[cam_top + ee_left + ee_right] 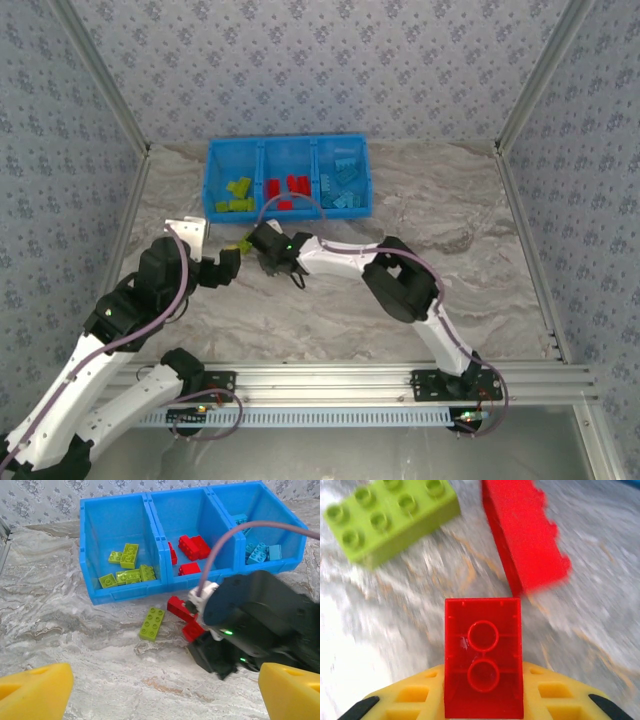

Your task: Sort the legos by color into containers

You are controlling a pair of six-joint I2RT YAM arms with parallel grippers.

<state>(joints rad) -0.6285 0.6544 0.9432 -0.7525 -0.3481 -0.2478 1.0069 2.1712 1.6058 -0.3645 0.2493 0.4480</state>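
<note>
a: top view first. where does everything lie?

b: the bin [287, 141] sits at the far side of the worktop [450, 220], with lime legos in its left bay, red in the middle and light blue on the right. both arms reach to the patch just near of it. the left fingers [226, 266] hang on the left. the right arm [340, 255] bends in from the right with its wrist over the loose pieces, so i cannot tell its grip from here.

a: and the left wrist view?

b: the left fingers [35, 690] are wide apart with nothing between them. near the bin's front wall a lime brick [152, 623] lies flat, studs up. a red brick [179, 608] lies to its right. a small brick [192, 630], also red, pokes out from under the black right wrist [255, 620]. i'd say the left hangs back to leave the right room.

a: right wrist view?

b: the right fingers [420, 702] are clamped on the small brick [484, 657], its hollow underside toward the camera. it looks sharp while the worktop behind is smeared, so i judge it is fixed in the grip. the lime brick [390, 520] is far left and the red brick [525, 540], on its side, far right. both are apart from it.

a: why hold it so?

b: pinched at its near end, it hangs free to drop. red belongs in the middle bay.
</note>
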